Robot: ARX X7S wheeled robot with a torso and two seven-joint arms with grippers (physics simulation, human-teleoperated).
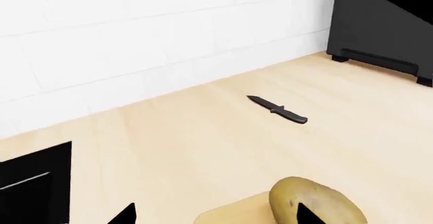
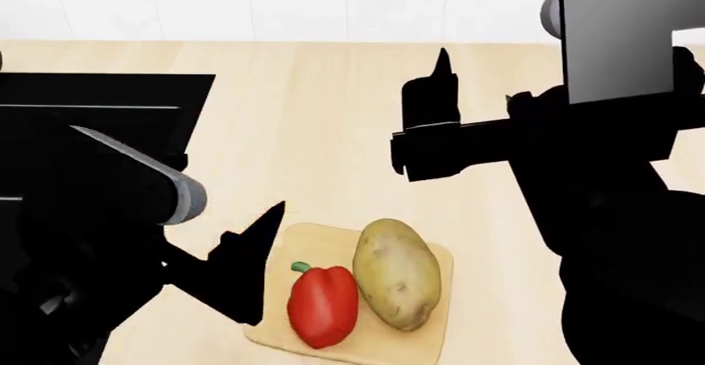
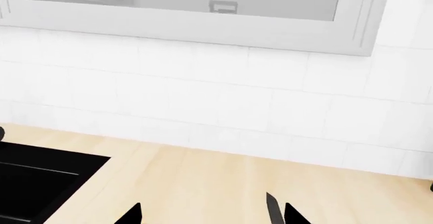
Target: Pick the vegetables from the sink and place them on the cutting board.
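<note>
I am holding my left gripper [image 2: 248, 258] low beside the board [image 2: 424, 340], its fingers spread apart and empty, pointing toward the pepper [image 2: 323, 303]. Nothing is sitting between the fingers, so I judge that this hand has nothing left to carry. The pepper is lying on the board with its green stem toward the wall, and the potato [image 2: 397, 272] is lying just beside it, the two close enough that I cannot tell whether they are touching. Both are resting fully on the board, the potato reaching toward its far edge. In the left wrist view the potato [image 1: 315, 203] is showing at the near edge, sitting on a corner of the board [image 1: 233, 213].

I am keeping my right gripper [image 2: 435, 101] raised well above the counter [image 2: 319, 134], away from the board, probably so it is not crowding the vegetables. In the right wrist view its fingers [image 3: 274, 211] are showing apart with only counter and tiled wall between them, so it is open and holding nothing.

The sink [image 2: 99, 109] is lying to my left as a black basin; what I can see of it is showing no vegetables. With both vegetables on the board, I am judging the task as good as done, and all that is left is drawing my left arm back without nudging the pepper.

A black knife [image 1: 279, 110] is lying on the counter, well apart from the board.
</note>
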